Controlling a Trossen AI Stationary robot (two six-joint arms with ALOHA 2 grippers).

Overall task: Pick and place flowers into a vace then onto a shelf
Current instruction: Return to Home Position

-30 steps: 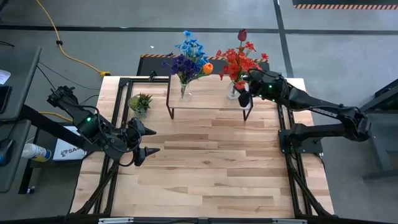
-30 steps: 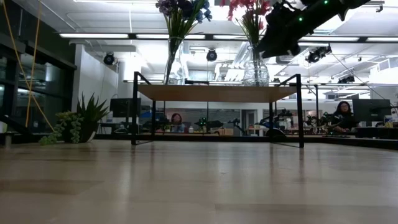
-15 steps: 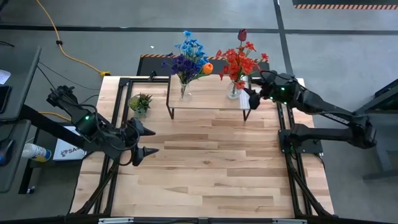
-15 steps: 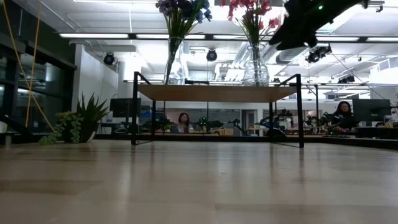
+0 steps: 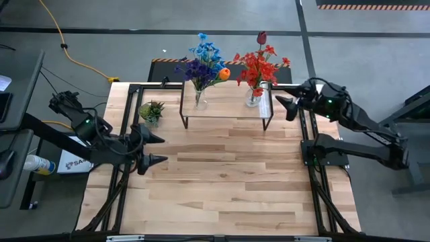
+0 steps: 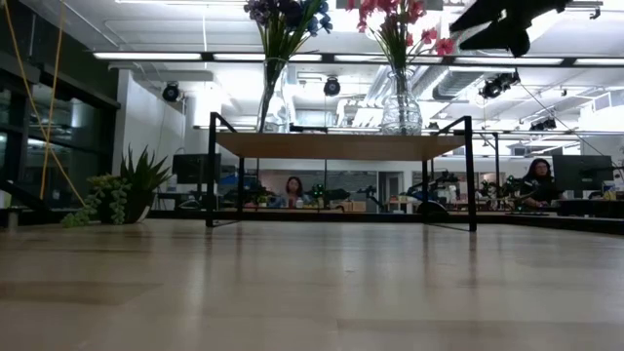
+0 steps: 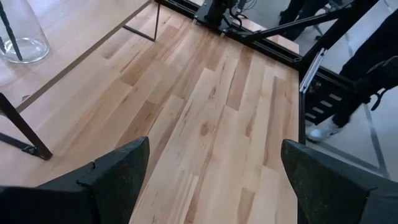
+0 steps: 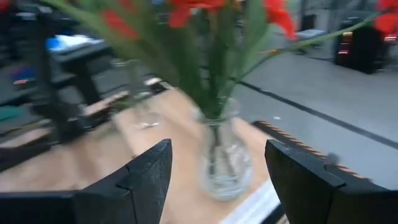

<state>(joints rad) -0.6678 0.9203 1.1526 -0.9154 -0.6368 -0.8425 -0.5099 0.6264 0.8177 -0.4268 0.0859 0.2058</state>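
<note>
the bulbous glass vase [image 5: 252,101] of red flowers [image 5: 259,67] stands on the shelf [image 5: 225,111]. my right gripper [image 5: 285,107] hangs just beside it, fingers spread and empty, and the left gripper [image 5: 160,149] is likewise splayed over the table [image 5: 222,181]. i judge the glass slippery, fragile and top-heavy: grip its belly, never the floppy stems.

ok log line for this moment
flowers in two vases on shelf | right gripper open, beside shelf | left gripper open, above table

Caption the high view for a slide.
Blue flowers and red flowers in clear glass vases on wooden shelf; left gripper, right gripper open.
</note>
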